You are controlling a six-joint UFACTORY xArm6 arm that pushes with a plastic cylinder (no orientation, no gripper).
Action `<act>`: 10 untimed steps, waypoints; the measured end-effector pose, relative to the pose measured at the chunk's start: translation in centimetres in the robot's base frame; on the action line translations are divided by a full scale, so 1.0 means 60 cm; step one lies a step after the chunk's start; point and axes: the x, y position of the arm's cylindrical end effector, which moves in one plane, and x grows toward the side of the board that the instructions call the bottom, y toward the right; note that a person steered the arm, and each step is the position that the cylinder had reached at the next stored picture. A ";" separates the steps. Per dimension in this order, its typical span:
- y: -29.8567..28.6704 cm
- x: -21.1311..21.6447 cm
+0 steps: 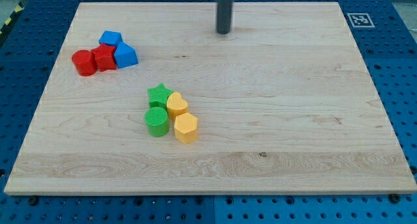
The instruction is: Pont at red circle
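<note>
No fingers on rig, just rod; my tip (224, 32) at bench (293, 120) 12 o'clock, holding nothing. Red circle (83, 62) well apart at 10 o'clock, touching red block (103, 57) w/ two blue blocks (118, 48).

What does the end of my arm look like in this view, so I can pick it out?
Only a plain rod shows, entering from the view's top edge: straight, cylindrical, dark grey, with a flat-cut end at my tip. No cables, markings or labels are visible on it, and the rest of the arm is out of frame.
</note>
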 end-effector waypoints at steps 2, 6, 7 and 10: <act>-0.217 0.001; -0.501 0.042; -0.500 0.087; -0.501 0.088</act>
